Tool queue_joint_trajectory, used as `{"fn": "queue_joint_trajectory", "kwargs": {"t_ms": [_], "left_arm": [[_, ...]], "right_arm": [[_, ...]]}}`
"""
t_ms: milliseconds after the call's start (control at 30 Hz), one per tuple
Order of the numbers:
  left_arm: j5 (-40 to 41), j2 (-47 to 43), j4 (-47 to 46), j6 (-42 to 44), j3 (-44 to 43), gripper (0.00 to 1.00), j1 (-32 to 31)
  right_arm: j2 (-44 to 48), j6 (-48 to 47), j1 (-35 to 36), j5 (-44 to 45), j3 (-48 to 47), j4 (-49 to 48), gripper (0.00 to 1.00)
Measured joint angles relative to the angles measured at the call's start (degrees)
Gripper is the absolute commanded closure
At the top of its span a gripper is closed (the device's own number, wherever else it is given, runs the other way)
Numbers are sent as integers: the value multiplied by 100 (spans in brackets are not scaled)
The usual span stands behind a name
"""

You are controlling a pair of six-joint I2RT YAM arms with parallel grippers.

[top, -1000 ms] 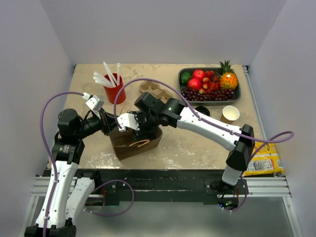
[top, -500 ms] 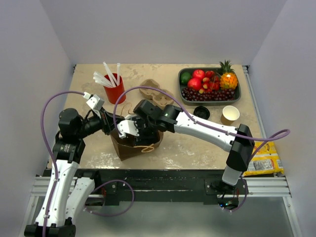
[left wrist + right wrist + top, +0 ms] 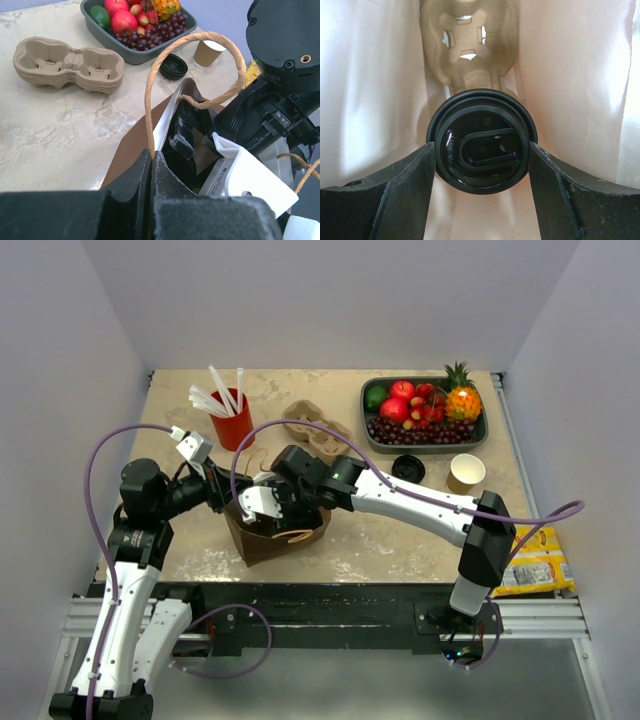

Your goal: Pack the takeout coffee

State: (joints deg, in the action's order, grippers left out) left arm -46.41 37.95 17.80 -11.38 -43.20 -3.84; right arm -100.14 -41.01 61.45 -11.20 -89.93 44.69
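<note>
The takeout coffee [image 3: 481, 140] shows as a round black lid seen from above, low between the white inner walls of a brown paper bag [image 3: 262, 542]. My right gripper [image 3: 481, 150] reaches down into the bag, shut on the coffee, a finger pressing each side of the lid. In the top view that gripper [image 3: 272, 508] fills the bag's mouth and hides the cup. My left gripper [image 3: 151, 167] is shut on the bag's back left rim, where the tan rope handle [image 3: 200, 40] runs in. A tan cup carrier [image 3: 465, 45] lies inside the bag just beyond the coffee.
A red cup with white straws [image 3: 232, 422] stands at the back left. Stacked cup carriers [image 3: 312, 427] lie behind the bag. A fruit tray [image 3: 368, 425] sits back right, with a loose black lid [image 3: 408, 467] and a lidless paper cup [image 3: 466, 472] before it. A yellow packet [image 3: 535, 565] lies far right.
My right gripper has gone further down into the bag's mouth, with the coffee in it. The left gripper kept its hold on the rim.
</note>
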Motion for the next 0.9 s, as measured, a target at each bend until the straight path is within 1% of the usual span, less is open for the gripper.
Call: {"fn": "queue_joint_trajectory", "kwargs": {"t_ms": [67, 100, 233, 267, 333, 367, 433, 467, 533, 600, 900], "left_arm": [[-2, 4, 2, 9, 0, 100, 0], [-2, 4, 4, 26, 0, 100, 0], [-2, 33, 7, 107, 0, 100, 0], [-4, 46, 7, 138, -2, 100, 0], [-4, 72, 2, 175, -2, 100, 0], [-7, 76, -2, 199, -2, 100, 0], [-7, 85, -9, 227, -2, 100, 0], [-9, 92, -9, 258, -2, 100, 0], [-9, 105, -15, 297, -2, 100, 0], [-26, 125, -24, 317, -2, 100, -9], [0, 247, -76, 369, -2, 100, -17]], "right_arm": [[-4, 2, 0, 22, 4, -7, 71], [-9, 4, 0, 28, 4, -13, 66], [-9, 4, 4, 120, 4, -15, 54], [-9, 4, 4, 129, 4, -13, 48], [-9, -4, 2, 144, -7, 20, 43], [-9, -15, 2, 144, -11, 39, 36], [-9, -37, 0, 144, -28, 85, 29], [-4, -46, 0, 144, -35, 98, 19], [15, -66, 0, 136, -37, 111, 14], [48, -63, 0, 122, -48, 116, 1], [92, -11, -11, 111, -658, 514, 1]]}}
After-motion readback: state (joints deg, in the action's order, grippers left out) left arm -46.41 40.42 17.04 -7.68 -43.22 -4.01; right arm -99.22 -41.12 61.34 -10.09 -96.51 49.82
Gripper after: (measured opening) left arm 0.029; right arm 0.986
